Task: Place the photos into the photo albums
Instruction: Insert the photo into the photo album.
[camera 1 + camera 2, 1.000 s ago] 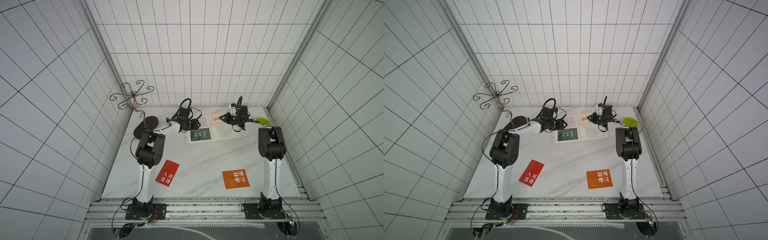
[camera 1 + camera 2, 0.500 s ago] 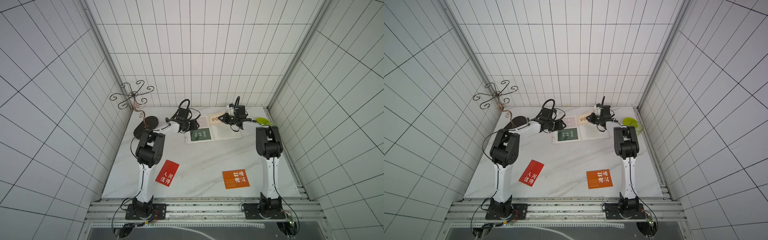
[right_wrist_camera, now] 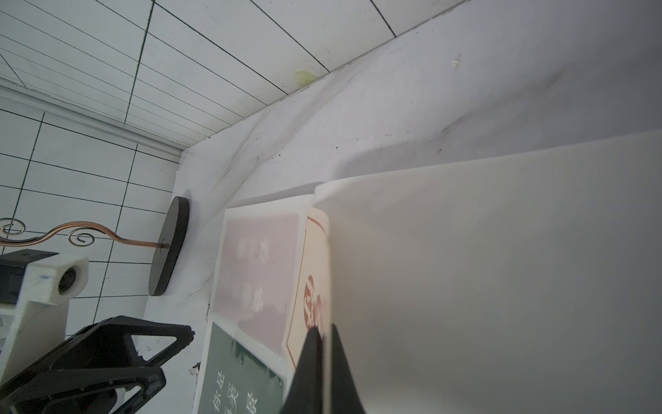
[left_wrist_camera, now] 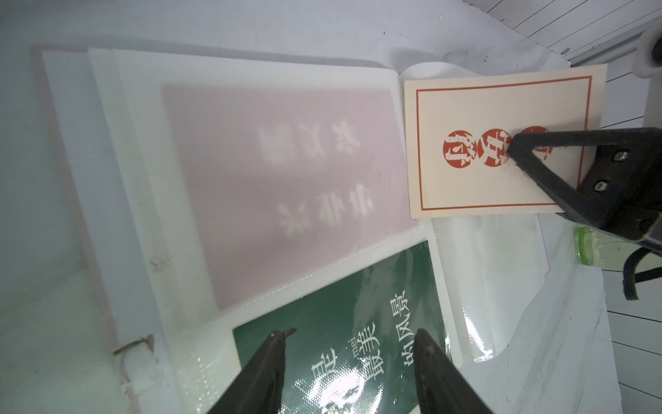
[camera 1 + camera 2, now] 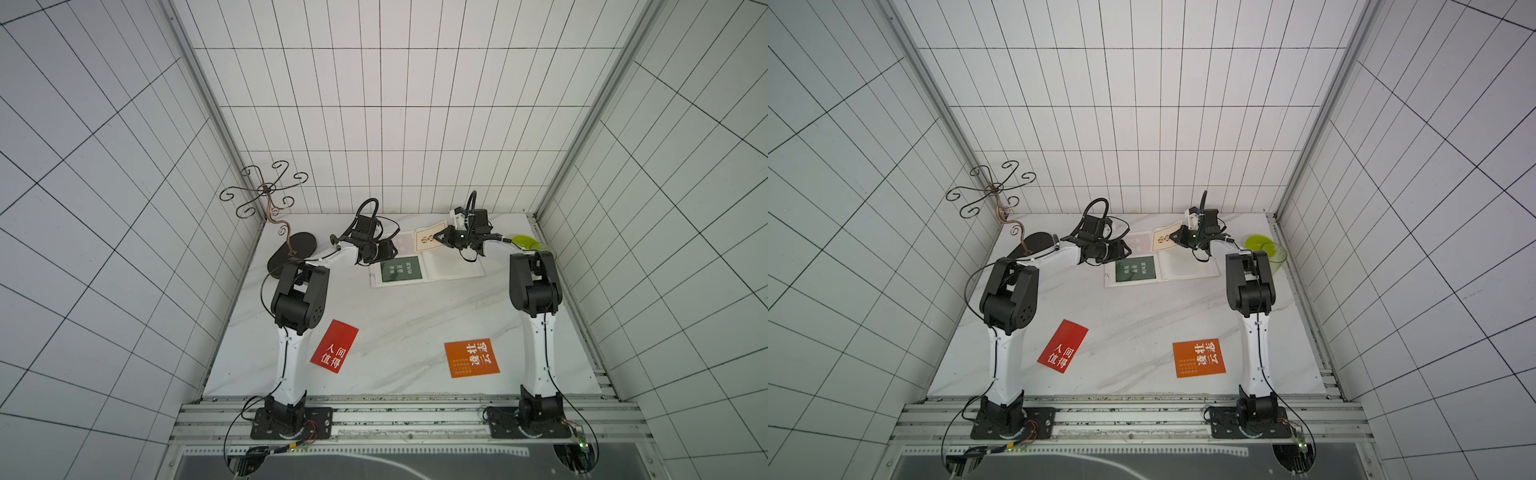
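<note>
Broadly, the job looks about half done. A flat red card with white characters [image 5: 334, 346] lies loose on the white marbled desk [image 5: 407, 316]. The left claw [image 4: 353, 333] hovers empty, jaws spread, above a dark green card [image 5: 401, 269] that looks sleeved in the open whitish photo album [image 5: 453, 266], next to a pinkish card under frosted film [image 4: 286, 186]. The right claw [image 5: 437, 237] pinches a cream card with red seals [image 4: 498, 107] over the right page. A flat orange card [image 5: 471, 358] waits on the desk.
</note>
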You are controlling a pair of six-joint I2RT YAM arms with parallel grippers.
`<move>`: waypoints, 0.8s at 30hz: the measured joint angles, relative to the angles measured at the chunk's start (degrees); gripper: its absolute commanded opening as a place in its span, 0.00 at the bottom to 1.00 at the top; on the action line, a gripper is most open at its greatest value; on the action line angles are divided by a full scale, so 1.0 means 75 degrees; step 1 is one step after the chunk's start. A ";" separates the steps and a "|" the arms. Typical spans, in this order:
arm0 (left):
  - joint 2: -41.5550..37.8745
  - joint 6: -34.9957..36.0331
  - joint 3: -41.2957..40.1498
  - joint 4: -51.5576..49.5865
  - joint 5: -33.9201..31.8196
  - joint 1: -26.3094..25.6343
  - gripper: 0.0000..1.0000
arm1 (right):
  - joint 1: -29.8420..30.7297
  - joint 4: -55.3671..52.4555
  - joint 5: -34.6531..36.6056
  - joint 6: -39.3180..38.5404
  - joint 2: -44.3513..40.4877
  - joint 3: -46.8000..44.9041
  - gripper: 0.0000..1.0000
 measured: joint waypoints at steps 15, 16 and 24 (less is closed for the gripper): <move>0.0070 -0.0102 0.0000 -0.0125 0.0000 0.0052 0.57 | 0.0102 -0.0968 -0.0437 -0.0245 0.0702 0.1084 0.00; 0.0070 -0.0119 0.0000 -0.0125 0.0000 0.0061 0.57 | 0.0108 -0.1011 -0.0440 -0.0265 0.0729 0.1128 0.00; 0.0070 -0.0149 0.0000 -0.0128 0.0000 0.0090 0.57 | 0.0137 -0.1524 -0.0283 -0.0475 0.0758 0.1361 0.34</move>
